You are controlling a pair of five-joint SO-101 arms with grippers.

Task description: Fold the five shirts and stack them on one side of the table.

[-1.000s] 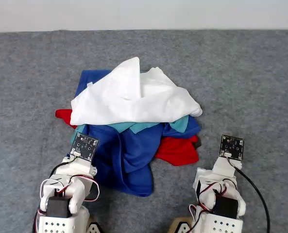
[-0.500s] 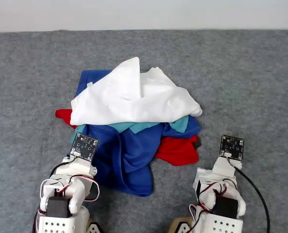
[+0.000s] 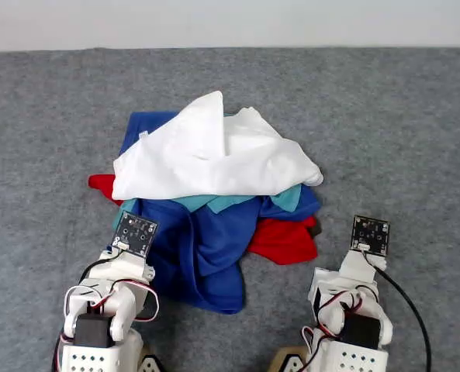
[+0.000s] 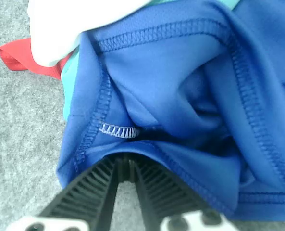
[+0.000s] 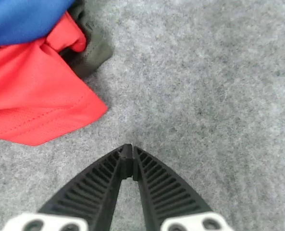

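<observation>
Nothing is moved: the crumpled heap of coloured shirts (image 3: 214,186) is left unfolded, left gripper (image 4: 128,166) and right gripper (image 5: 129,161) closed, empty.

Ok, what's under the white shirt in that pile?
Under the white shirt a teal shirt peeks out, lying over a blue shirt. A red shirt shows at the pile's edges. How they lie beneath the white cloth is covered.

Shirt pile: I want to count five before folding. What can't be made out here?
- High view: teal shirt mostly buried under the white shirt.
- High view: red shirt middle covered by the blue shirt; one garment or two, unclear.
- Right wrist view: dark cloth mostly tucked under; type unclear.
</observation>
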